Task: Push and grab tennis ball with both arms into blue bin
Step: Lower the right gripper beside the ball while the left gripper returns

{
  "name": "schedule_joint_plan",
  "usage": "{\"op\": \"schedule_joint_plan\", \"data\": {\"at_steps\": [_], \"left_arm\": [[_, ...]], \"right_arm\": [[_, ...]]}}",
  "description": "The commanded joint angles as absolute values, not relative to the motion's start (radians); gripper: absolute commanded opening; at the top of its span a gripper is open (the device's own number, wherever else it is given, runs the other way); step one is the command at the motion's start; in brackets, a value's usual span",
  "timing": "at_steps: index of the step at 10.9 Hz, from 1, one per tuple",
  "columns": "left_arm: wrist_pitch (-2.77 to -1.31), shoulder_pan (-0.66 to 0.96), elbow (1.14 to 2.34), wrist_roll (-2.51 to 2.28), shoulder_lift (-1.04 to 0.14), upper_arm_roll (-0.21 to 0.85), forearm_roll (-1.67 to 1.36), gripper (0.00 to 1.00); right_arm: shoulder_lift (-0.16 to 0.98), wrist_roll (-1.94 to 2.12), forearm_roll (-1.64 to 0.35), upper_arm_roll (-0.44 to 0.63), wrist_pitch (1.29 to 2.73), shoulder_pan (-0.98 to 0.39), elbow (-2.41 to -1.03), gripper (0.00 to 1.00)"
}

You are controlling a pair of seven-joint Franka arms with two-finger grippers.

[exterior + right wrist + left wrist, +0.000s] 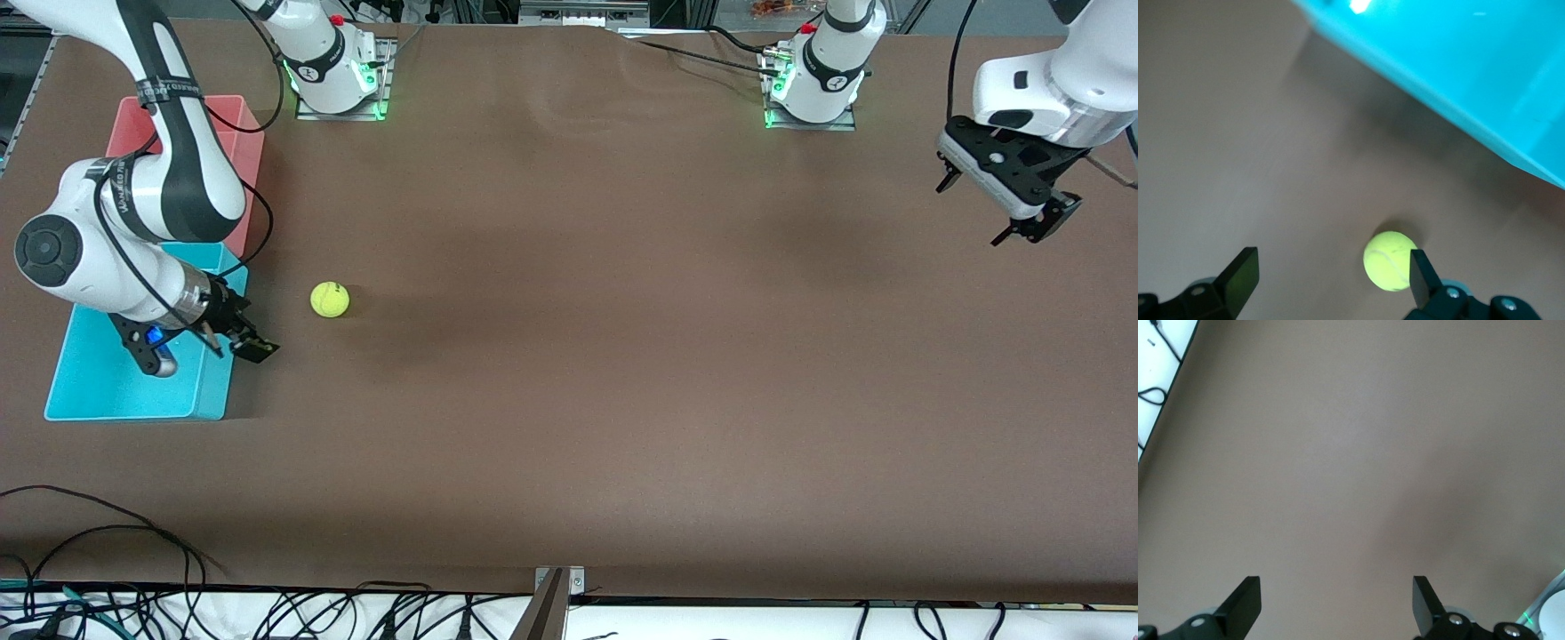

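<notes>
The tennis ball (330, 300) lay on the brown worktop (622, 356), just beside the blue bin (107, 391) but outside it, toward the right arm's end. The blue bin's visible floor held no loose thing; much of it was hidden under the right arm (133, 222). The pink bin (236, 160) stood touching the blue bin's end, farther from the front camera, and its inside was mostly covered by the same arm, so its contents could not be told.

The right gripper (240, 342) hung low over the blue bin's edge nearest the ball, its jaws spread wide and holding nothing; in the right wrist view the ball (1389, 260) sat close by one fingertip (1418, 273). The left gripper (978, 213) was moving in the air over the left arm's end of the worktop, jaws wide apart and empty.
</notes>
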State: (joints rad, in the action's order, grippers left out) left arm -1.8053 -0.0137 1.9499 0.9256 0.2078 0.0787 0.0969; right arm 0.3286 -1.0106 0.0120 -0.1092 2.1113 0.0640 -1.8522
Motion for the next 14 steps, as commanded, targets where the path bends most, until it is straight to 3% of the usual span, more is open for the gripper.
{"op": "schedule_joint_plan", "data": {"at_steps": [1,7,10,14], "left_arm": [[-1.680,-0.025,1.882,0.800,0.213,0.078,0.097,1.00],[-1.455,-0.018,1.732,0.384,0.207,0.098,0.057,1.00],[-1.356,-0.017,1.662,0.159,0.178,0.103,0.014,1.00],[-1.310,-0.018,1.583,0.083,0.138,0.106,-0.015,1.00]], "right_arm": [[0.403,-1.419,0.144,-0.091,2.111,0.069,-1.810,1.00],[0.462,-1.863,0.164,-0.078,2.118,0.074,-1.802,0.98],[0.465,-1.835,0.173,-0.083,2.033,0.052,-1.818,0.97],[0.430,-1.825,0.169,-0.084,2.077,0.054,-1.911,0.98]]}}
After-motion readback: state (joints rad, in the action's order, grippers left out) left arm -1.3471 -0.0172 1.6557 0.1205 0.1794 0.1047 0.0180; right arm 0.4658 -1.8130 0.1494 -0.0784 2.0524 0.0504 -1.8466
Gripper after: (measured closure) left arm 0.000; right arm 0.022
